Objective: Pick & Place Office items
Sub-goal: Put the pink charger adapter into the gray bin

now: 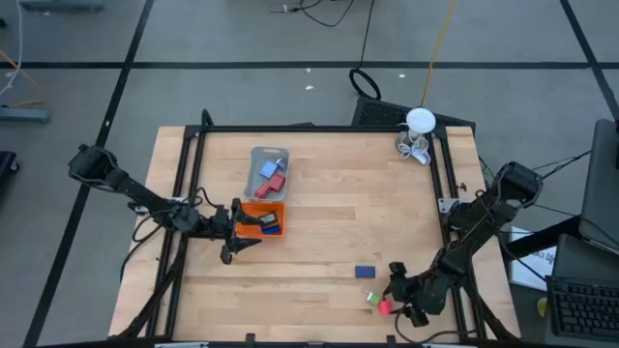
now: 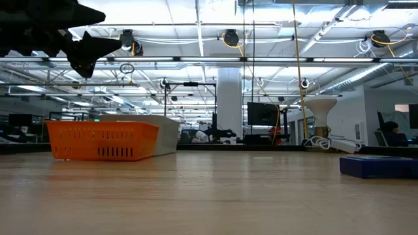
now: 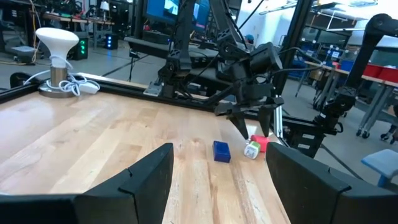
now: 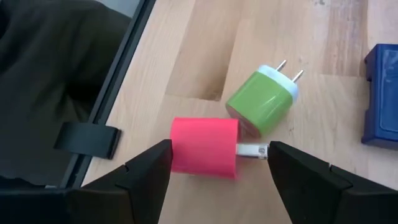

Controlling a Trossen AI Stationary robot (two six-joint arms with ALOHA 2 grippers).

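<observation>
A pink block [image 4: 205, 148] and a green-and-white plug block [image 4: 261, 99] lie side by side on the table near its near right corner, with a blue block [image 4: 380, 93] a little farther in. My right gripper [image 1: 393, 294] is open just right of them. In its wrist view the two fingers stand on either side of the pink block without touching it. My left gripper [image 1: 232, 238] is open and empty, raised above the table [image 2: 78, 39] beside the orange tray's [image 1: 261, 220] near left corner.
A grey tray [image 1: 269, 174] holding blue and red blocks stands just behind the orange tray, which holds blue and dark pieces. A white round thing with wire loops [image 1: 418, 135] stands at the far right corner. A dark frame [image 1: 445, 184] runs along the table's edges.
</observation>
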